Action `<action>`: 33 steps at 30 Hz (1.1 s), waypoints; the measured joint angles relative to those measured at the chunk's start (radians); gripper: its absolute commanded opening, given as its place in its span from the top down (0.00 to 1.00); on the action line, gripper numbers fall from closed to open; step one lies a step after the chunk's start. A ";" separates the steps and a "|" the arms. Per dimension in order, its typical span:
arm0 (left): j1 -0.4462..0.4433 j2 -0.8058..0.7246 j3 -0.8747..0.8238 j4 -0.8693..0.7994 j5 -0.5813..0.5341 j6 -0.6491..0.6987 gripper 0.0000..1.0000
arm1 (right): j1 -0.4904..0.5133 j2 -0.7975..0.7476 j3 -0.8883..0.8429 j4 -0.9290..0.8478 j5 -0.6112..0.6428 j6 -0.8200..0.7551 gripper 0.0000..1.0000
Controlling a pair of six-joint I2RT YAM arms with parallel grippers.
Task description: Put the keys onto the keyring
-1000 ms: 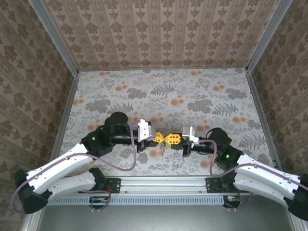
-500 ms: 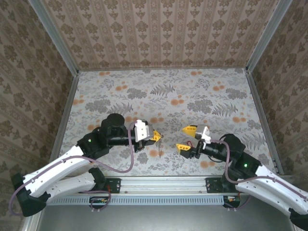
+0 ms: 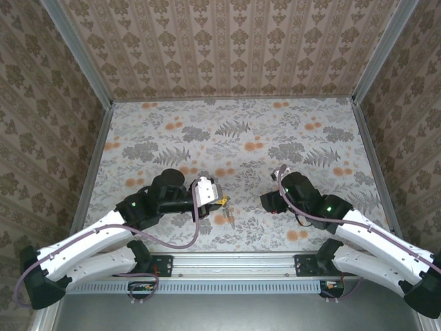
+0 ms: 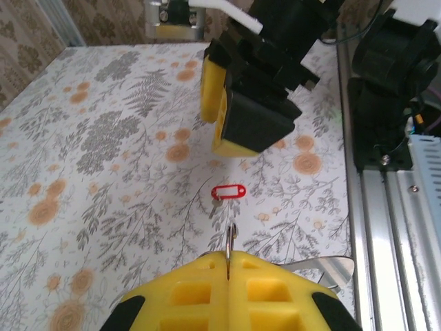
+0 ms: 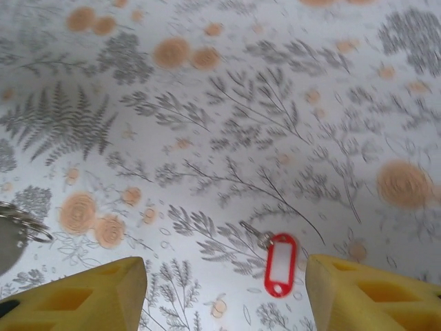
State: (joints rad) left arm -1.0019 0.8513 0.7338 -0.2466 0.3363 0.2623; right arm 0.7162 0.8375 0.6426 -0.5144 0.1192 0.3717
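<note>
My left gripper (image 3: 220, 201) is shut on the keyring (image 4: 229, 243), a thin metal loop that sticks up edge-on from between its yellow pads (image 4: 186, 289). In the top view the keyring (image 3: 230, 218) hangs from that gripper over the table. The keys (image 4: 228, 192), a small red tag with a pale middle and a tiny metal key attached, lie flat on the table just beyond the ring. My right gripper (image 4: 227, 127) hovers above them, open. In the right wrist view the keys (image 5: 279, 265) lie between its spread yellow fingers (image 5: 89, 296), nearer the right one, untouched.
The floral tabletop (image 3: 234, 138) is bordered by patterned walls and a metal rail (image 4: 386, 221) at the near edge. A metal loop (image 5: 24, 222) shows at the left edge of the right wrist view. The right arm's base (image 4: 393, 76) stands close by the rail.
A second ago both grippers met tip to tip. The right gripper has opened, drawn back and tipped down over the table. The left gripper dropped slightly, still holding the ring.
</note>
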 measured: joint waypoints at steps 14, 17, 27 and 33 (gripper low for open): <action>-0.020 0.032 -0.047 0.010 -0.088 0.004 1.00 | -0.082 0.143 -0.082 -0.032 -0.132 0.102 0.39; -0.020 0.038 -0.047 0.013 -0.087 0.004 1.00 | -0.082 0.181 -0.086 -0.011 -0.138 0.104 0.40; -0.020 0.040 -0.052 0.016 -0.087 0.003 1.00 | -0.082 0.295 -0.094 0.060 -0.143 0.103 0.46; -0.019 0.037 -0.058 0.032 -0.084 0.003 1.00 | -0.082 0.376 -0.078 0.091 -0.132 0.096 0.52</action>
State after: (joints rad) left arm -1.0214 0.8883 0.6762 -0.2146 0.2527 0.2653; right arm 0.6346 1.2133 0.5648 -0.4236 -0.0128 0.4675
